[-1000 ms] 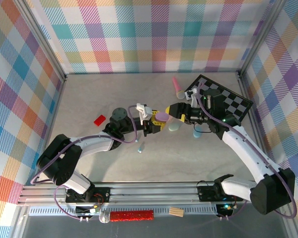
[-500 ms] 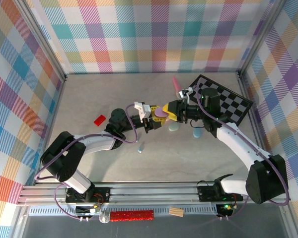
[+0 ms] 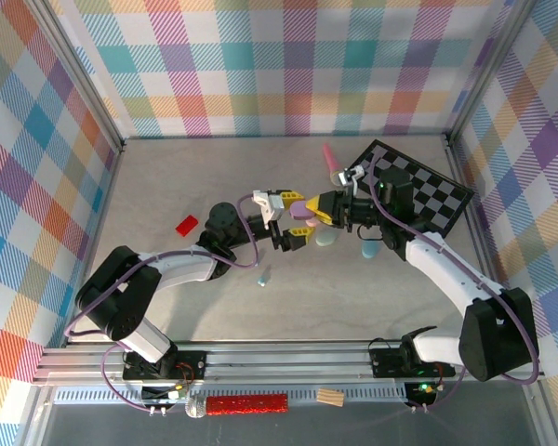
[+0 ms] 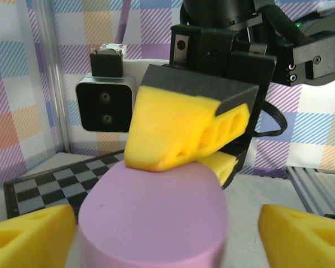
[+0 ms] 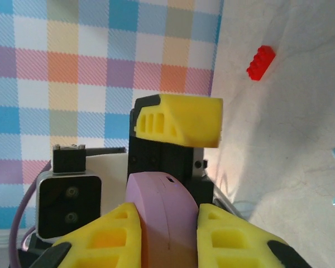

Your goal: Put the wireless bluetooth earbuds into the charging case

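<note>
Case [image 3: 301,212], purple and oval, is clamped in the right gripper [image 3: 316,210], whose yellow fingers cover part of it from above; the left gripper [image 3: 292,221] stands wide open around it. One blue earbud [image 3: 262,276], probably, lies on the table [image 3: 167,177] near the left arm. Red brick [image 3: 186,224] and pink microphone [image 3: 333,163] lie apart

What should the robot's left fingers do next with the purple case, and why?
Probably back away from the purple case. The left fingers stand wide open on either side of it, not touching, while the right fingers pinch it. The left gripper has likely just let go so the right one can carry the case away.
</note>
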Tool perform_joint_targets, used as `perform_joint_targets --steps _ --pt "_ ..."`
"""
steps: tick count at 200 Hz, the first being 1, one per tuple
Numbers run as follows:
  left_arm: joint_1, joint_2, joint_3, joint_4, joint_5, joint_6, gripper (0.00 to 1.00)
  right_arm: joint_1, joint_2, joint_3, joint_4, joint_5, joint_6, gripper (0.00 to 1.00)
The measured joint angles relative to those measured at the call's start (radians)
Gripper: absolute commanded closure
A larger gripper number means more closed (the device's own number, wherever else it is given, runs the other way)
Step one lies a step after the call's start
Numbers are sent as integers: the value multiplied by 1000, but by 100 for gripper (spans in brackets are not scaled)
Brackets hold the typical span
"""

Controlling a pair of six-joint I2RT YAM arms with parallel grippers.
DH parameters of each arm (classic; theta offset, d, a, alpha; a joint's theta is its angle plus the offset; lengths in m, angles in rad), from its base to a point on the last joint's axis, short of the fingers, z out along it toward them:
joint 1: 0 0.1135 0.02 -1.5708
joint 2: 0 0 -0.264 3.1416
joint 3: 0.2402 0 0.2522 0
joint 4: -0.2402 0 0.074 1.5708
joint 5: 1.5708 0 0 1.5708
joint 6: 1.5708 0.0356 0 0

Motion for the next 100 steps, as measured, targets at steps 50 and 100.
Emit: perform_joint_targets --steps 50,100 --pt "-1 -41 -48 -71 -33 28 0 -177 45 -40 -99 100 -117 86" --pt "-30 -81 -85 -206 -58 80 0 -304 221 -42 -168 290 -227 85"
